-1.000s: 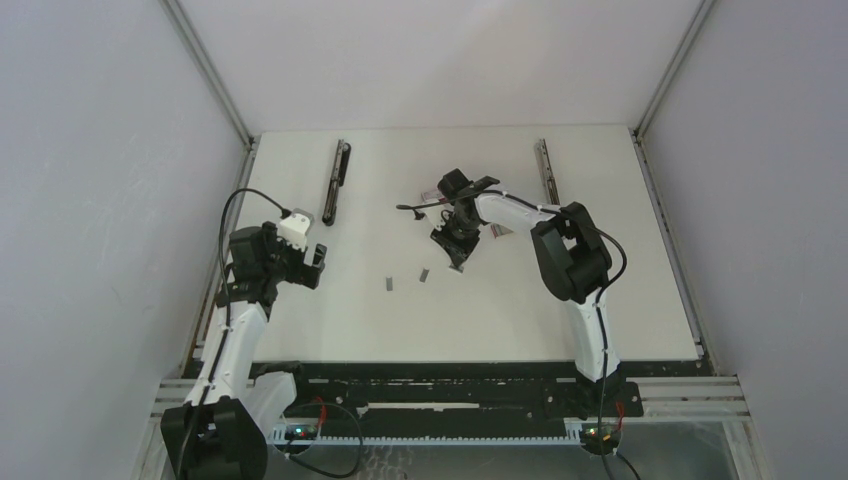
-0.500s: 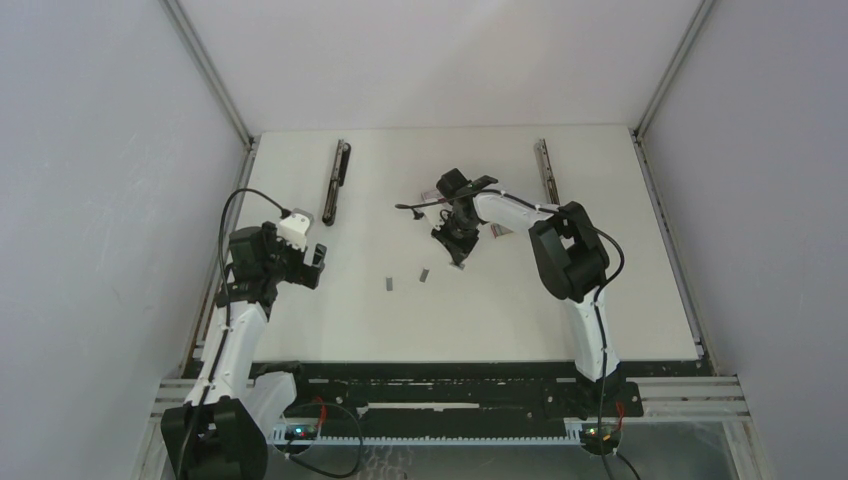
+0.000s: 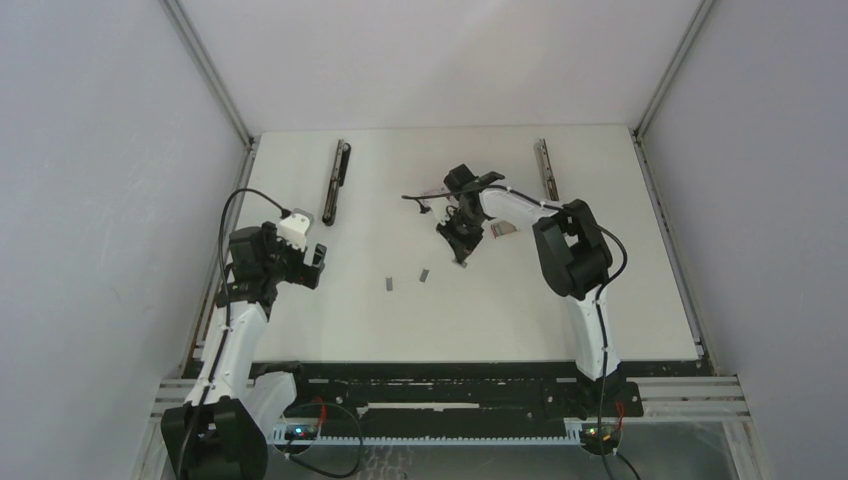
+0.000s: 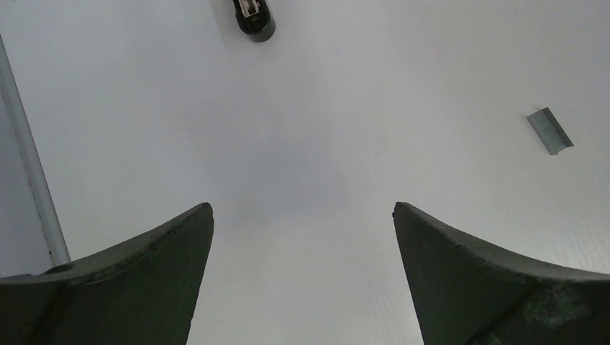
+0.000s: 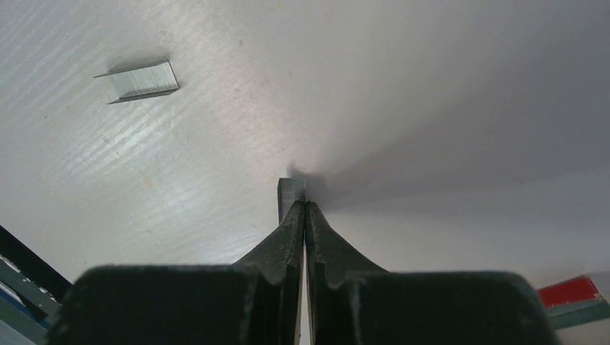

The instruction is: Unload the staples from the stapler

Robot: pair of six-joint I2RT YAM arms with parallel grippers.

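The right gripper (image 5: 303, 210) has edged slightly outward and rightward, its jaws pinched tight on a short grey metal strip of staples (image 5: 290, 191) that juts straight ahead from its fingertips, long axis in line with them, while a second loose strip (image 5: 140, 80) lies ahead-left and the left gripper (image 4: 302, 230) hangs spread and empty, well apart.

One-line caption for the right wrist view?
Right gripper shut on a staple strip, another strip lying loose on the white table.
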